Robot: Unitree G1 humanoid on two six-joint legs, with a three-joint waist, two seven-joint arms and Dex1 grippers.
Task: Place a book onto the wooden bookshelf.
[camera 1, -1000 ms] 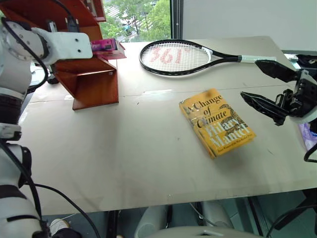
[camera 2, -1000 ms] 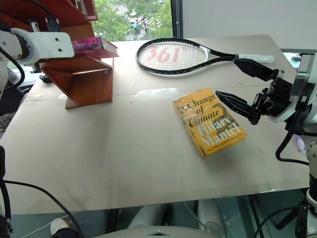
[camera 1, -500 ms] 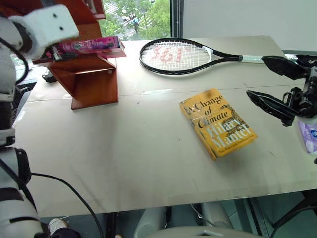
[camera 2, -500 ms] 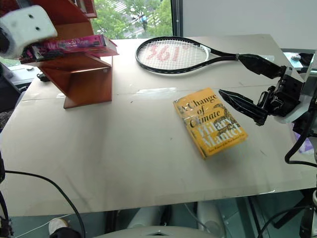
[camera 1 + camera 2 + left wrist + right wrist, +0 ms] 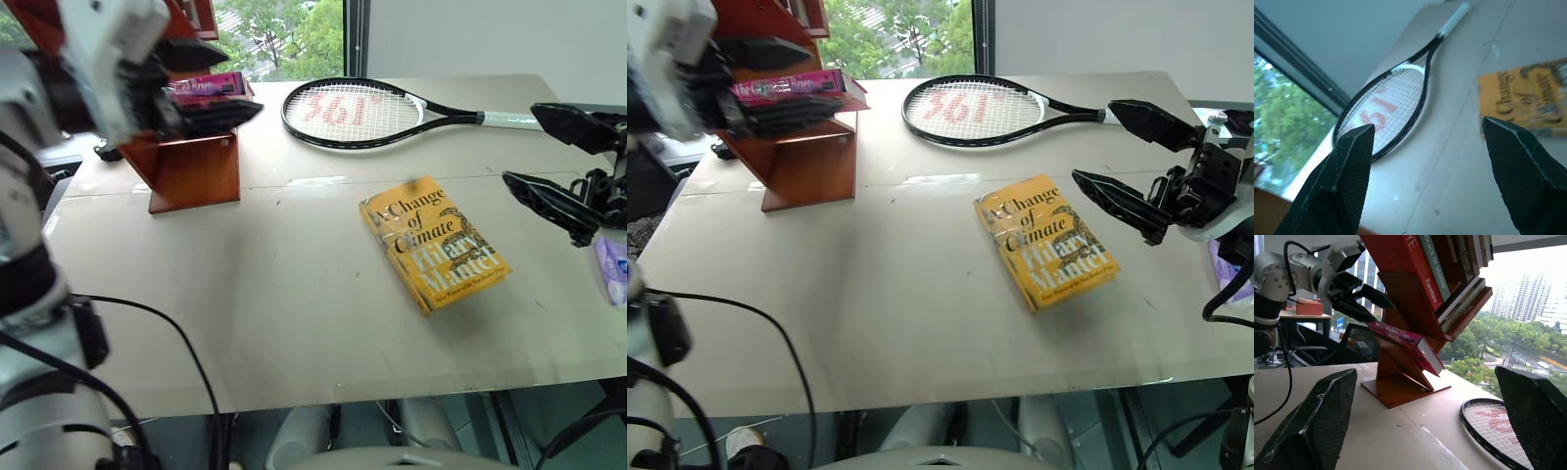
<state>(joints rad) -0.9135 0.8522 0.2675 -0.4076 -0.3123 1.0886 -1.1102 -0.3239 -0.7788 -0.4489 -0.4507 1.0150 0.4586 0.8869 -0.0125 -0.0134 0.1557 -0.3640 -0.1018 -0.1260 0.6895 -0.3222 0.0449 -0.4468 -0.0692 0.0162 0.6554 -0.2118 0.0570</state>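
1. Tabletop (image 5: 245, 323): pale board, bare along our near edge.
2. Yellow book (image 5: 434, 243): lies flat, cover up, right of centre; not the task's book, so we leave it.
3. Right gripper (image 5: 1136, 162): jaws spread wide and empty, hovering beside the yellow book, idle by our reading.
4. Racket (image 5: 358, 110): flat at the far edge, handle pointing right.
5. Left gripper (image 5: 211, 83): jaws apart, gripping nothing, just in front of the shelf.
6. The book (image 5: 1405, 343): pink, resting on a slanted lower tier of the wooden bookshelf (image 5: 1400, 382), spine outward, propped by the tier alone. We judge placement done.
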